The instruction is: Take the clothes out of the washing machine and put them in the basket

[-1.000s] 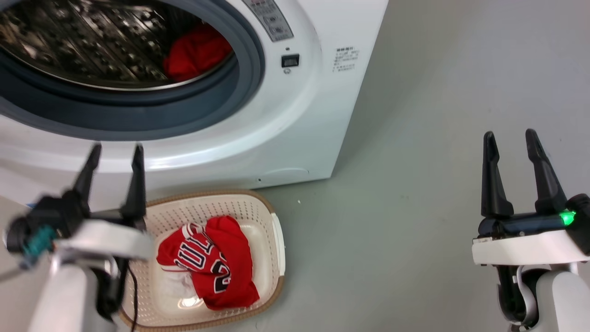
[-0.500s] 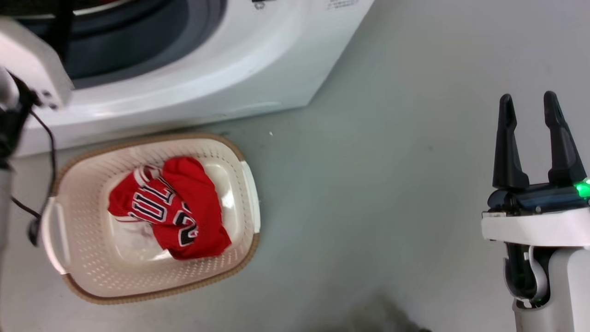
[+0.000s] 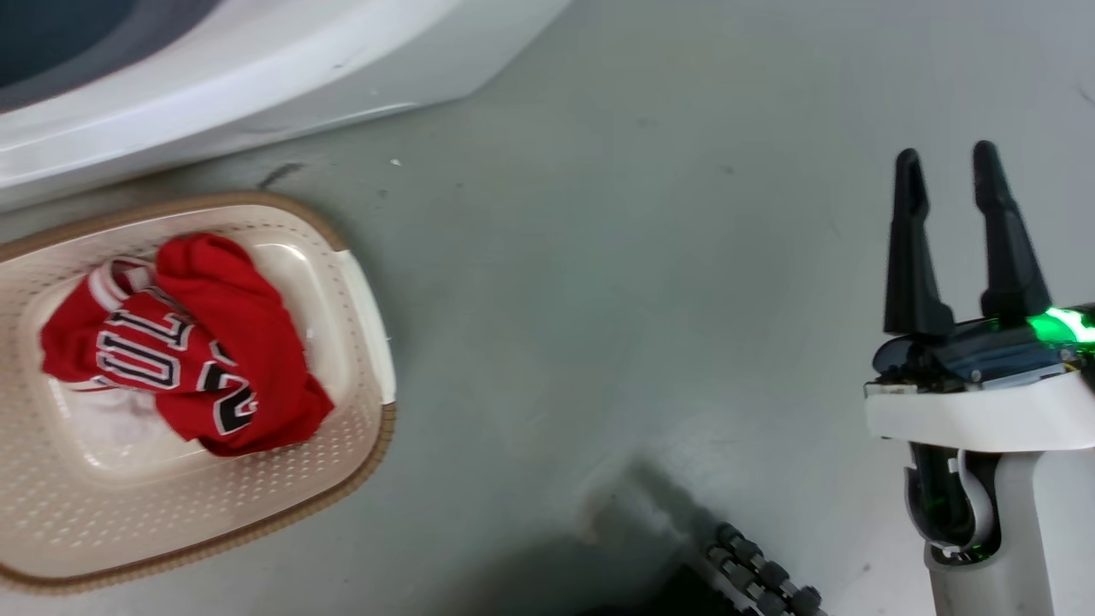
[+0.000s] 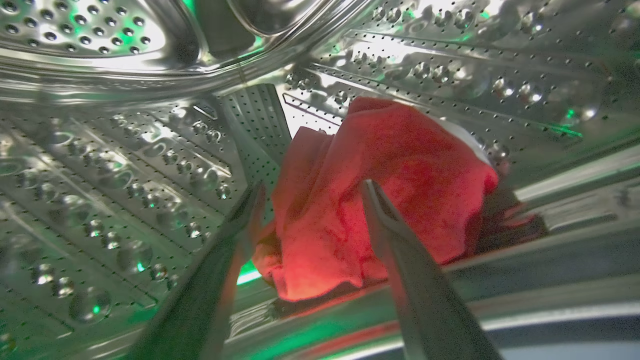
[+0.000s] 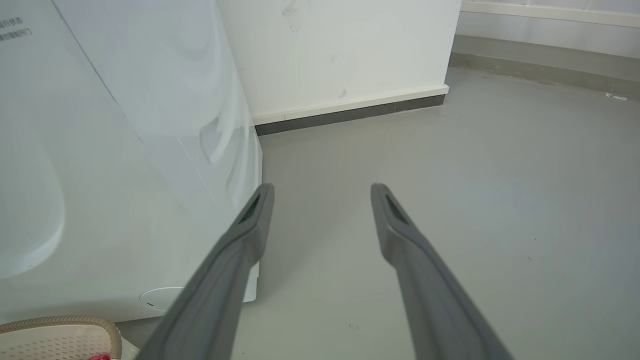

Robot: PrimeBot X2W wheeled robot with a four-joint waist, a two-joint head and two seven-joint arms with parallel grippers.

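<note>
In the left wrist view my left gripper (image 4: 312, 186) is open inside the washing machine's perforated steel drum (image 4: 125, 175). A crumpled red garment (image 4: 400, 180) lies just beyond the fingertips against the drum wall, and I cannot tell whether they touch it. In the head view the white washing machine (image 3: 257, 51) fills the top left. The cream basket (image 3: 364, 291) stands on the floor before it, holding a red jersey (image 3: 205, 342) with black-and-white letters. My right gripper (image 3: 945, 154) hangs open and empty over the floor at the right, far from the basket.
Grey floor (image 3: 599, 299) stretches between the basket and the right arm. A black ribbed part (image 3: 761, 573) shows at the bottom edge. In the right wrist view my right gripper (image 5: 324, 187) faces a white wall (image 5: 340, 45) with a dark baseboard, beside the machine's side (image 5: 125, 150).
The head camera has swung, shifting the whole picture up and left. My left gripper moved from beside the basket and left the head view. The right gripper stays open.
</note>
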